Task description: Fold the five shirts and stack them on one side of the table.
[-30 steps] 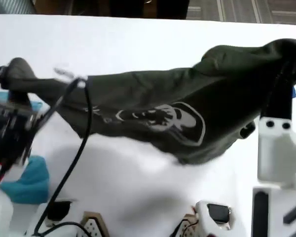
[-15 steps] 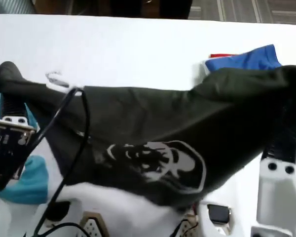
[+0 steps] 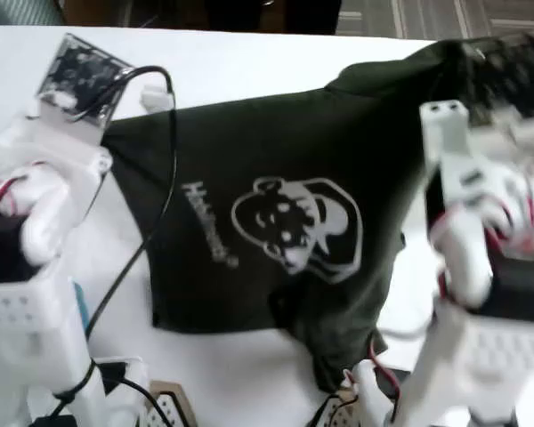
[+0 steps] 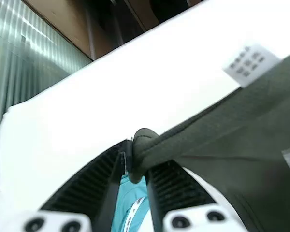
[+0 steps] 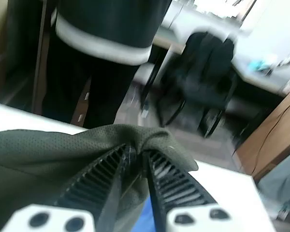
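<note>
A dark green shirt with a white printed figure hangs spread between my two arms over the white table, print side up. Its lower hem droops near the table's front edge. In the left wrist view, my left gripper is shut on a rolled edge of the dark green shirt, next to a white label. My right gripper is shut on a bunched corner of the dark green shirt. In the high view both white arms stand raised at the shirt's two upper corners.
A teal shirt lies under the left gripper. Blue cloth shows below the right gripper. A black cable trails from the left arm across the shirt. Small circuit boards sit on the arms' wrists.
Both arms have lowered the shirt, so it went from a raised, stretched band to a spread panel. The blue folded shirt seen half a second ago is now covered.
</note>
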Controlling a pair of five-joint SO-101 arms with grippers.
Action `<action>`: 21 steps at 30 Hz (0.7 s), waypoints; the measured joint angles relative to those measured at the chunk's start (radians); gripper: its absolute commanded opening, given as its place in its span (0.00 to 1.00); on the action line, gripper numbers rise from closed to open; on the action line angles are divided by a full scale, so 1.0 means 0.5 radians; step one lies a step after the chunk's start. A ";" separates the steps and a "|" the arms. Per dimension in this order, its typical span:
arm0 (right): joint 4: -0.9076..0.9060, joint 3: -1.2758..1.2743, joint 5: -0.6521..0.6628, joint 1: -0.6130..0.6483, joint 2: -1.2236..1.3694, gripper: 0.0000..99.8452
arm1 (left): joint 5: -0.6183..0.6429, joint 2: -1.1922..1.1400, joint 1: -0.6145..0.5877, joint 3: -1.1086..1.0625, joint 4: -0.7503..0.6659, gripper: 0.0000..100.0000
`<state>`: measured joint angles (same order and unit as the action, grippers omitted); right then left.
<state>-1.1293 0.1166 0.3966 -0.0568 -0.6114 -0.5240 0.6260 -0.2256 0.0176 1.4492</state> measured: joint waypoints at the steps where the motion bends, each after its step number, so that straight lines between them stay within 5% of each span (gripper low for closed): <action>1: 0.077 -0.129 0.000 0.015 0.018 0.02 | 0.000 0.000 0.000 -0.098 -0.089 0.03; 11: 0.961 -0.724 0.000 0.068 0.460 0.02 | -0.110 -0.181 -0.034 -0.442 -0.687 0.03; 21: 1.059 -0.203 0.000 0.083 1.310 0.02 | -0.110 -1.264 -0.049 0.295 -0.779 0.03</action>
<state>-0.5999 0.0153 0.3966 -0.0153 0.0437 -0.5792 -0.0061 -0.2501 0.1649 1.0595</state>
